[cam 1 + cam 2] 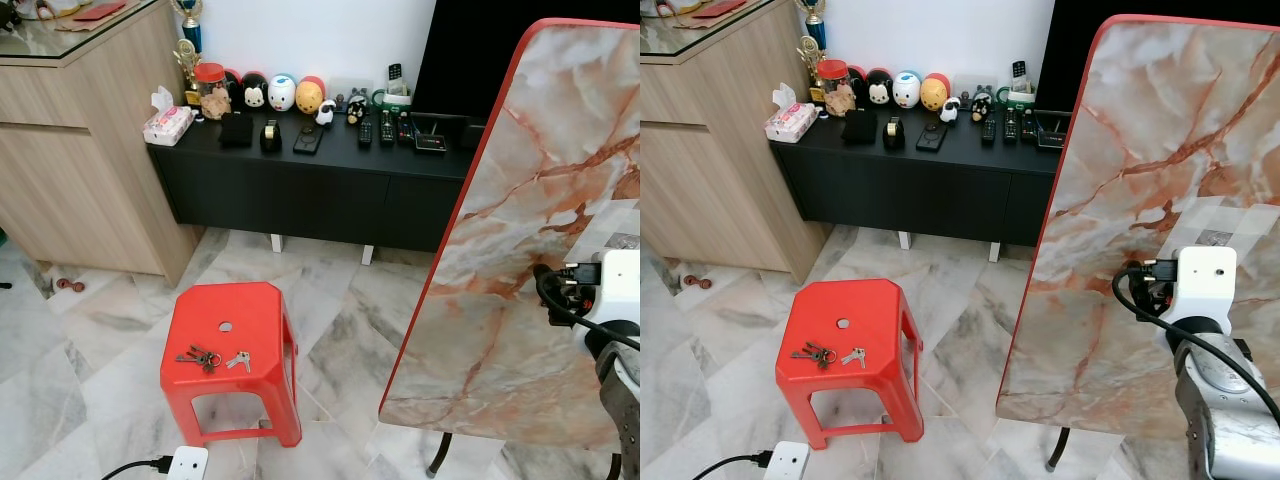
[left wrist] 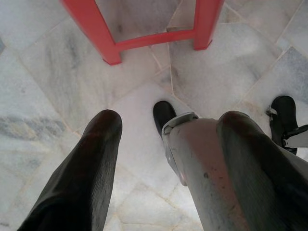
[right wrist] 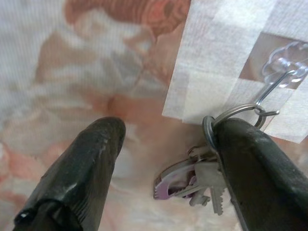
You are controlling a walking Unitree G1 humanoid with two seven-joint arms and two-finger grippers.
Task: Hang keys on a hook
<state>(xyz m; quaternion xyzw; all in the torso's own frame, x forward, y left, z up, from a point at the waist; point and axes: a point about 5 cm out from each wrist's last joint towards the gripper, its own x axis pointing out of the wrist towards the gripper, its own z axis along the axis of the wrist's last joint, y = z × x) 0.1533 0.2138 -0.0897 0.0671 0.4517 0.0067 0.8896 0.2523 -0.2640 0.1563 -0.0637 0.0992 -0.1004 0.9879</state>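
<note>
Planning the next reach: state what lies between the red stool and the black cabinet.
Bare marble floor separates the red stool from the black cabinet, in both eye views.

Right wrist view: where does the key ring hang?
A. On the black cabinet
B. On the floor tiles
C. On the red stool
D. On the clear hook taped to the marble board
D: the key ring is looped over the clear hook's wire, by the open right gripper.

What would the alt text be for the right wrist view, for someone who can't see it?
A bunch of keys hangs by its ring from a clear hook taped to a marbled board. The right gripper is open, one black finger beside the keys.
</note>
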